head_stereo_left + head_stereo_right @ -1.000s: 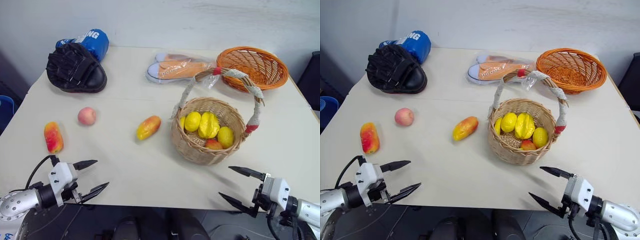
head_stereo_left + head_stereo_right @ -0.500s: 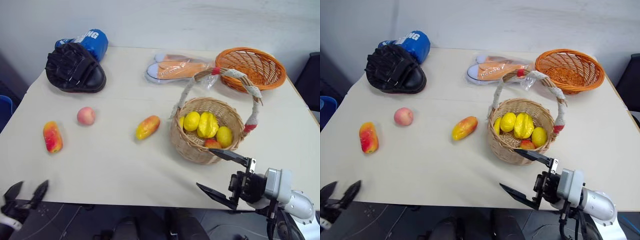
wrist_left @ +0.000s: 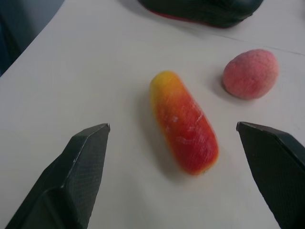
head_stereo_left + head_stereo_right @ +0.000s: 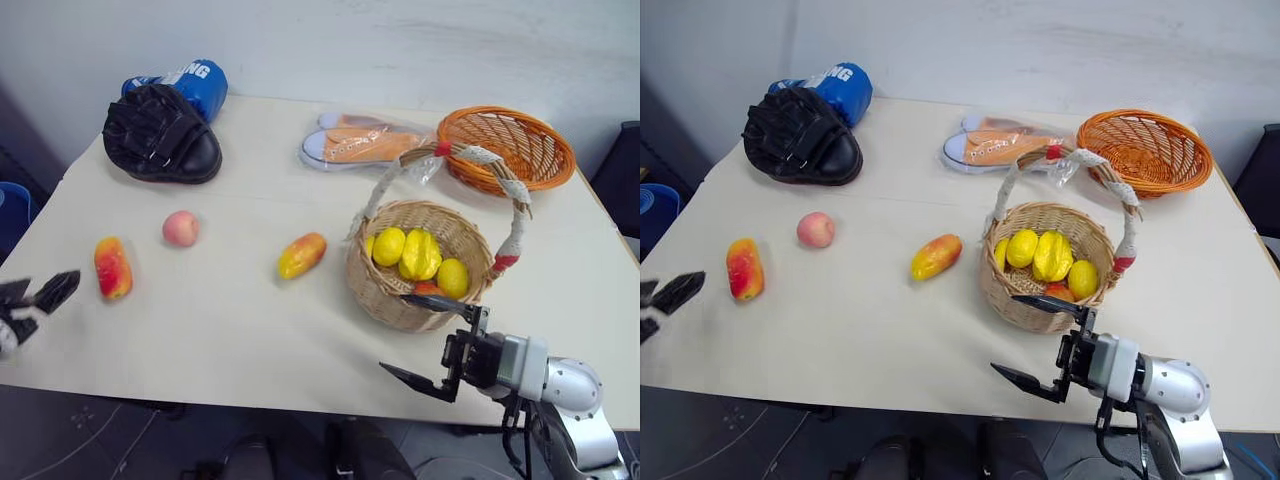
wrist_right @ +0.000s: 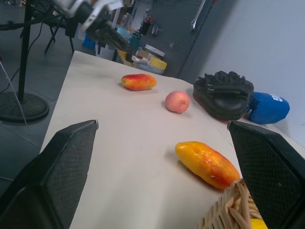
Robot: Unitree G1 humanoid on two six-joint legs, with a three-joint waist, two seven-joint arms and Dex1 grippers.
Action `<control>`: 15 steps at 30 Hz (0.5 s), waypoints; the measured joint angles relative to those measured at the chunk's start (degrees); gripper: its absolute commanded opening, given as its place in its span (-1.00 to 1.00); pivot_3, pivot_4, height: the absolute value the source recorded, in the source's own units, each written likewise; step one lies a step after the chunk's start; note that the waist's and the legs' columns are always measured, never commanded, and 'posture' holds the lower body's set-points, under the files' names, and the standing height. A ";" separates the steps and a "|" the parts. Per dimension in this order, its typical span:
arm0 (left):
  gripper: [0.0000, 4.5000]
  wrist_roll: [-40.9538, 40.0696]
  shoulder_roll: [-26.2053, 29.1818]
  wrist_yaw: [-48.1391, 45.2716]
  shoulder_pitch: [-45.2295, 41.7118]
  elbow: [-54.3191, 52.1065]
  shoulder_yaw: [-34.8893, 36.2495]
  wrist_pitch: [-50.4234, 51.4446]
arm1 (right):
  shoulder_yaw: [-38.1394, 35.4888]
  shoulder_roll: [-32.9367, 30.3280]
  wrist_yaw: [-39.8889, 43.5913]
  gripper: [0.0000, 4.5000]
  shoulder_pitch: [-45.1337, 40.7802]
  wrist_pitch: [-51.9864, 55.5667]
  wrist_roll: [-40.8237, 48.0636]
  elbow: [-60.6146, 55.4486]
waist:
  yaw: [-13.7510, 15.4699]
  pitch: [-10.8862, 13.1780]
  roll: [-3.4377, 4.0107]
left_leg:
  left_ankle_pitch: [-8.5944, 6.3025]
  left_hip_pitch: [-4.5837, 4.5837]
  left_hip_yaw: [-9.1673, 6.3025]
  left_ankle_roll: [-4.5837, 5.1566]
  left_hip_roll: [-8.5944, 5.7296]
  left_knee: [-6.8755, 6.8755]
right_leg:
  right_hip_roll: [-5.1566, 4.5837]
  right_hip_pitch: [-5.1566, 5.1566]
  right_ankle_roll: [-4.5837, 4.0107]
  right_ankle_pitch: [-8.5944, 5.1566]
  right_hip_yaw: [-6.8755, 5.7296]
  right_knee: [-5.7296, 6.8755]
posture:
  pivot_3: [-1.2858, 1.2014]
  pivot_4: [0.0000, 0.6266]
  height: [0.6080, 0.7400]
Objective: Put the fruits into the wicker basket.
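The wicker basket (image 4: 372, 285) stands right of centre on the table, its cloth-wrapped handle (image 4: 482, 156) arching above it. It holds lemons (image 4: 388, 246) and a starfruit (image 4: 420, 255). On the table lie a mango (image 4: 301, 255) just left of the basket, a peach (image 4: 180, 228), and a second mango (image 4: 112, 267) at far left. My left gripper (image 4: 40, 290) is open at the table's left edge and faces that second mango (image 3: 183, 121), a little short of it. My right gripper (image 4: 393, 332) is open and empty, in front of the basket by the near edge.
At the back left are a black punch mitt (image 4: 160, 135) and a blue boxing glove (image 4: 190, 82). Bagged orange sneakers (image 4: 365, 145) lie at the back centre. An orange wicker bowl (image 4: 505, 148) stands behind the basket.
My left gripper swung out from the near edge, left and up, to the table's left side facing the far-left mango. My right gripper moved left in front of the basket, then held. Fruits stayed put.
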 measured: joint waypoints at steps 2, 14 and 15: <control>0.99 0.92 0.93 0.86 -3.52 2.16 -3.10 2.52 | 0.08 0.00 0.36 1.00 -0.17 -0.86 -0.15 1.24 | -0.36 0.11 0.40 | -0.07 0.05 0.40 0.04 0.00 -0.14 | -0.30 -0.09 0.76 0.35 -0.41 0.10 | 0.03 -0.52 1.00; 0.91 12.71 0.79 -3.00 -23.80 22.64 -18.77 5.54 | 0.47 0.00 -2.21 1.00 -1.12 -1.72 -2.01 2.00 | 0.00 0.11 0.43 | 0.15 -0.34 0.51 -0.68 0.15 0.03 | -0.11 -0.96 0.66 0.04 -0.41 0.64 | 0.03 -0.52 1.00; 0.80 13.20 0.53 -3.91 -24.01 23.22 -19.58 5.54 | 0.47 0.00 -2.41 1.00 -1.18 -1.72 -2.07 1.97 | 0.00 0.11 0.42 | 0.15 -0.34 0.51 -0.68 0.16 0.06 | -0.11 -0.96 0.67 0.05 -0.41 0.67 | 0.03 -0.52 1.00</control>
